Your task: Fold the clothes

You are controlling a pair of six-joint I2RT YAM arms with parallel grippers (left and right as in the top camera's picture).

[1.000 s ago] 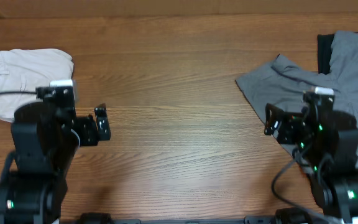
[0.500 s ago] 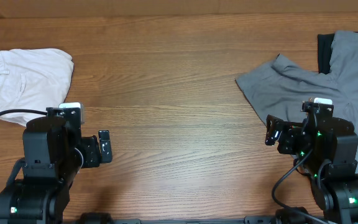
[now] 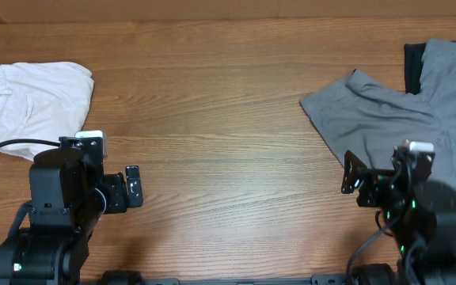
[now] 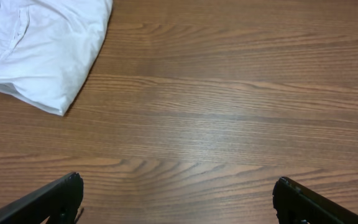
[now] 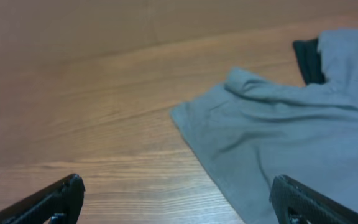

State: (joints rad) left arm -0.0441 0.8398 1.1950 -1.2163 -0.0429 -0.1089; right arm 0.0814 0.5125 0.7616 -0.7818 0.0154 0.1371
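The cream shorts (image 3: 34,99) lie folded in a compact bundle at the table's far left, with a small white tag at their left edge; they also show in the left wrist view (image 4: 39,46) at top left. My left gripper (image 3: 133,186) is open and empty over bare wood, near and to the right of the shorts; its fingers (image 4: 176,199) frame bare table. My right gripper (image 3: 351,174) is open and empty at the near edge of a grey garment; its fingers (image 5: 176,199) hang above wood and grey cloth.
A grey garment (image 3: 402,119) lies spread at the right, also in the right wrist view (image 5: 291,137). A black fabric piece (image 3: 412,67) sticks out from under it at the far right. Bare wooden table (image 3: 228,119) lies between.
Both arms have drawn back toward the near edge. The left gripper pulled away from the shorts early on, then held still; the right gripper kept retreating off the grey garment.
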